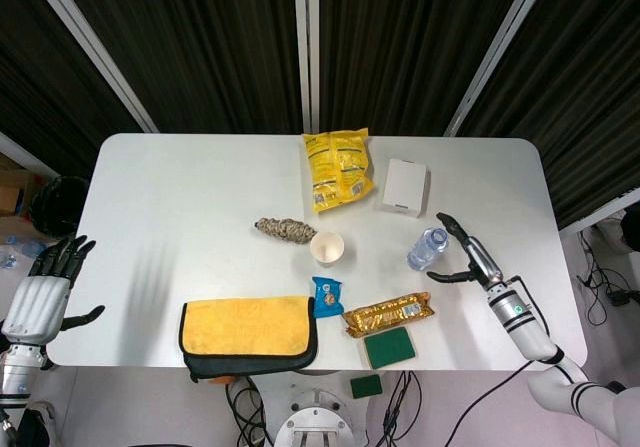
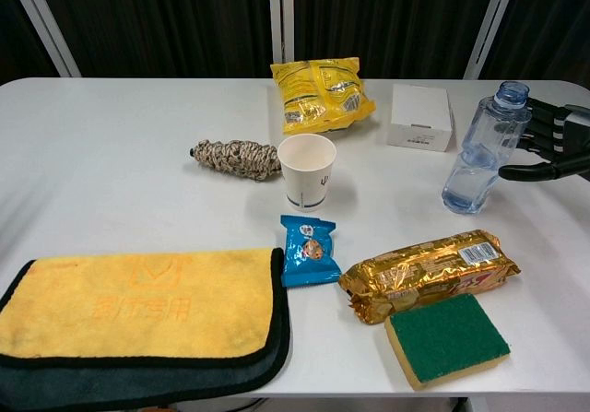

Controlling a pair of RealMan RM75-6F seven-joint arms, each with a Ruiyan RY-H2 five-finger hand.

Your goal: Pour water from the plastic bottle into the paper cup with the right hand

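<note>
In your chest view the right hand is cut off by the right edge, the yellow cloth runs off the bottom-left corner, and you cannot read the print on the paper cup.

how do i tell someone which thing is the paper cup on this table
Start at the yellow snack bag at the table's far edge and come straight toward the robot. The paper cup stands upright just past it, right of the woven rope bundle. It is the only open-topped white container; the plastic bottle stands off to its right.
</note>
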